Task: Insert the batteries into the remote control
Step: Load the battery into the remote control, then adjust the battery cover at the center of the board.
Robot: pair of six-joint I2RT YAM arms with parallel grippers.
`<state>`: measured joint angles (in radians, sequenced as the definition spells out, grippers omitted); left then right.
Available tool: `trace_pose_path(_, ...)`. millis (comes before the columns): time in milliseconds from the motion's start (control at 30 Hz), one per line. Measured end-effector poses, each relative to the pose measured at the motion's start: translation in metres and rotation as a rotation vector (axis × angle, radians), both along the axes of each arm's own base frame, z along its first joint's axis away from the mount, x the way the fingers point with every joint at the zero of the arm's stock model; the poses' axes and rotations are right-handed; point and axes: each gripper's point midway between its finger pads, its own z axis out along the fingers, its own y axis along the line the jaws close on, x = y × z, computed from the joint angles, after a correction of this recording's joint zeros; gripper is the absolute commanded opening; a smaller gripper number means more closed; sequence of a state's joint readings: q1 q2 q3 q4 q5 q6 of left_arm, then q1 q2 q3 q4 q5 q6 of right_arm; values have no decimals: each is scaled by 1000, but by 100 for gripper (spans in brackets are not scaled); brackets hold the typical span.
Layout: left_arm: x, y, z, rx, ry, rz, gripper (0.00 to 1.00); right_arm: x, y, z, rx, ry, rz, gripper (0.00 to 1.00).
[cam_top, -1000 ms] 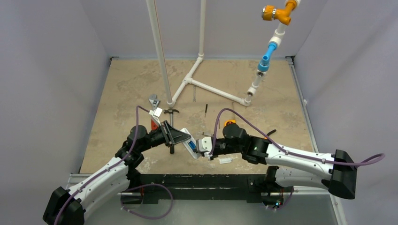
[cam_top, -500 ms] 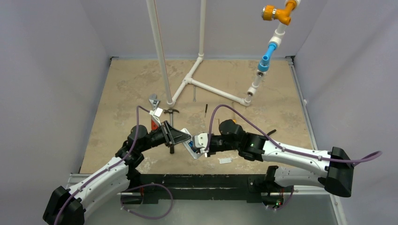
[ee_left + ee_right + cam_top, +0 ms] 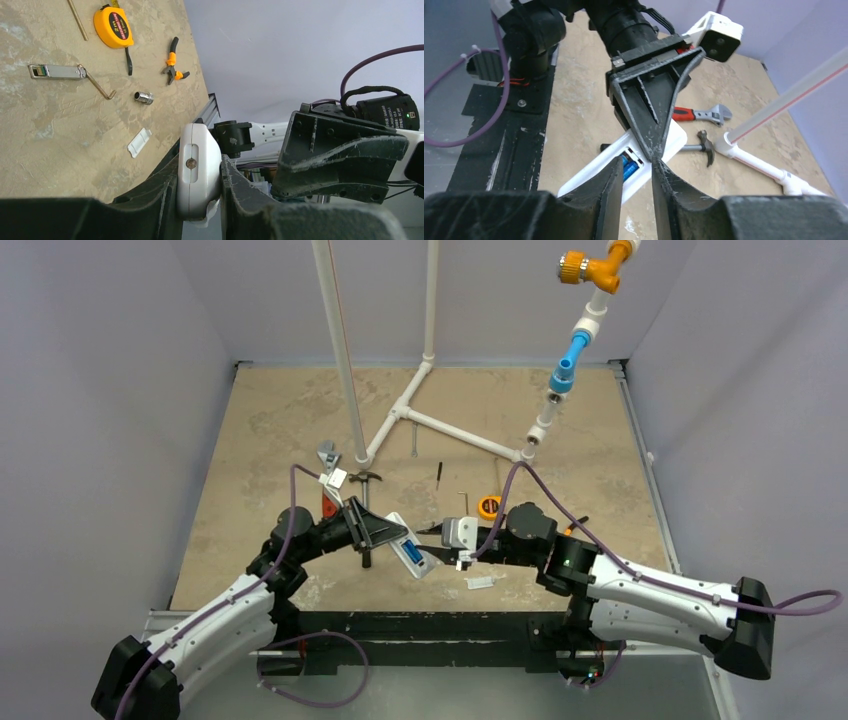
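Observation:
My left gripper (image 3: 393,536) is shut on the white remote control (image 3: 417,566) and holds it tilted above the table, back side up. Two blue batteries (image 3: 409,551) lie side by side in its open recess, and they also show in the right wrist view (image 3: 629,167). In the left wrist view the remote's end (image 3: 197,170) is clamped between my fingers. My right gripper (image 3: 428,532) is just above the remote, clear of it, its jaws a narrow gap apart and empty (image 3: 636,162).
The small flat cover piece (image 3: 479,583) lies on the table under my right wrist. A yellow tape measure (image 3: 489,507), hammer (image 3: 365,477), wrench (image 3: 326,455), thin rods and a white pipe frame (image 3: 420,420) lie further back. Pliers (image 3: 172,67) and a silver socket (image 3: 144,97) lie to the right.
My right gripper has moved up from the remote's battery recess where its tips were. The left gripper still holds the remote in place.

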<state>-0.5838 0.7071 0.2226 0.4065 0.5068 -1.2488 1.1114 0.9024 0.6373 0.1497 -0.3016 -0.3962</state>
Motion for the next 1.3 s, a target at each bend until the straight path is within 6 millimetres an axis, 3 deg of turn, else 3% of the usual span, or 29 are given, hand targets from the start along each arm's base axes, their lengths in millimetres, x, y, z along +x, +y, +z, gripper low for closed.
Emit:
trace_pose_path(267,0,-1,0,0,0,-6,0,13,-17,-6,61,89,-149,39)
trace_pose_path(467,-1,0,2,-4,-11,-6,0,41,-36,-9,144,255,-409,44)
trace_pose_path(733,-5,4,3,29,-24,-2,0,78,-64,-44,39,440,-802,47)
trace_pose_path(1033,-5,7,-2,65,-22,6,0,87,-96,-97,-155,523,-1028,48)
trace_pose_path(1300,-6,8,-2,84,-21,7,0,109,-142,-120,-143,707,-1232,48)
